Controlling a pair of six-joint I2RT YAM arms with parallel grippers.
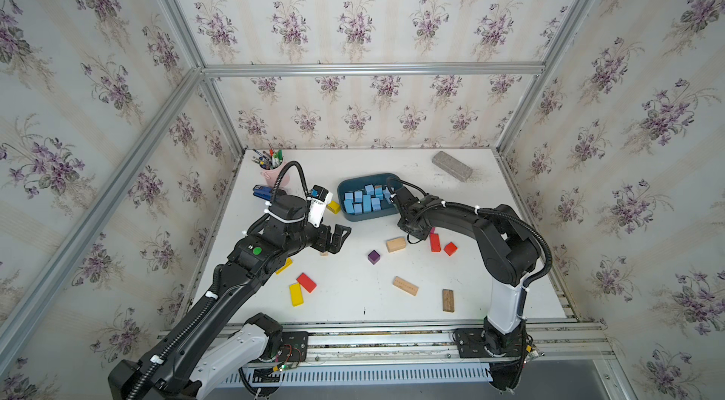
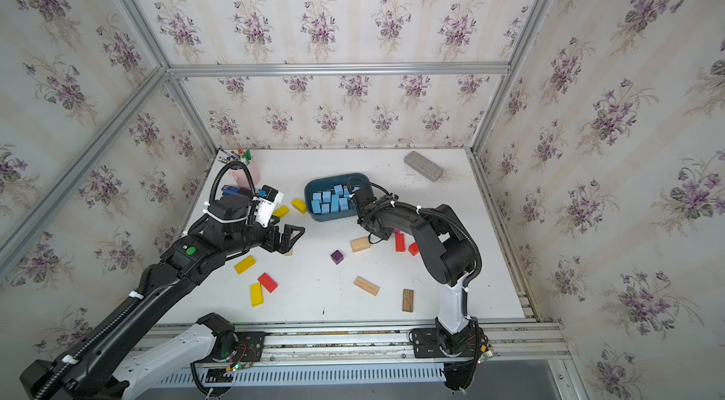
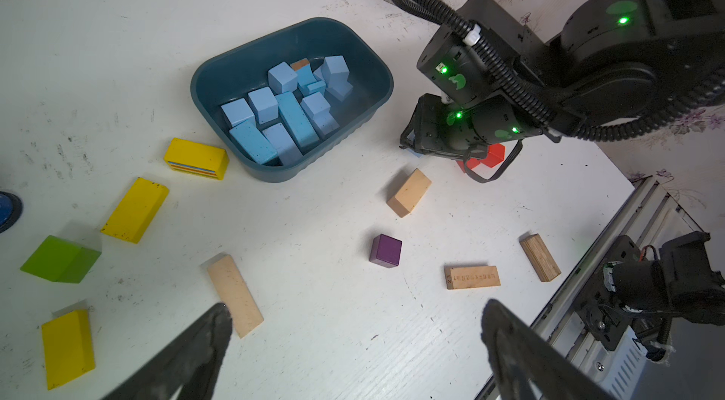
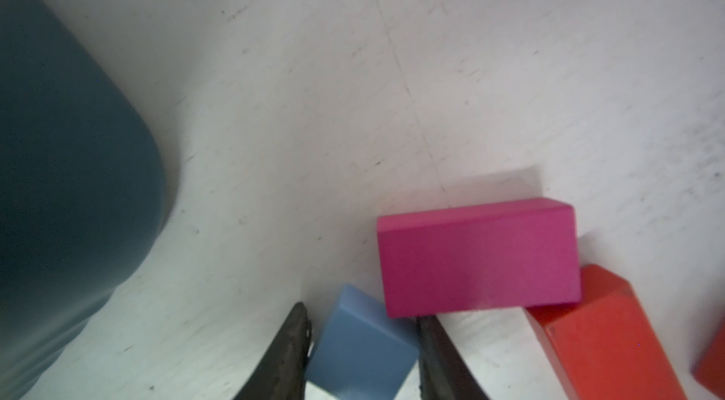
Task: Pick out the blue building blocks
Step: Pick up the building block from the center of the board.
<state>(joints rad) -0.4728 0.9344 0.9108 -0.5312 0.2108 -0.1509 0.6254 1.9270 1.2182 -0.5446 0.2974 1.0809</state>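
Several light-blue building blocks (image 1: 365, 200) (image 2: 331, 200) (image 3: 290, 112) lie piled in a dark teal bin (image 1: 345, 182) (image 2: 314, 186) (image 3: 204, 76). One more blue building block (image 4: 361, 347) sits on the table beside a pink block (image 4: 478, 257). My right gripper (image 4: 363, 313) points down at it, just in front of the bin's right end, with a finger against each side of the block. In both top views the wrist hides these jaws. My left gripper (image 1: 339, 237) (image 2: 292, 239) (image 3: 355, 310) hovers open over bare table left of centre, holding nothing.
Red blocks (image 1: 434, 242), a purple cube (image 1: 374, 257), plain wood blocks (image 1: 395, 244) (image 1: 405, 286) (image 1: 448, 300) and yellow blocks (image 1: 296, 294) are scattered on the white table. A green block (image 3: 59, 259) lies near the left arm. Pen cup (image 1: 274, 174), dark blue stapler (image 1: 263, 192) and grey brick (image 1: 452, 166) stand at the back.
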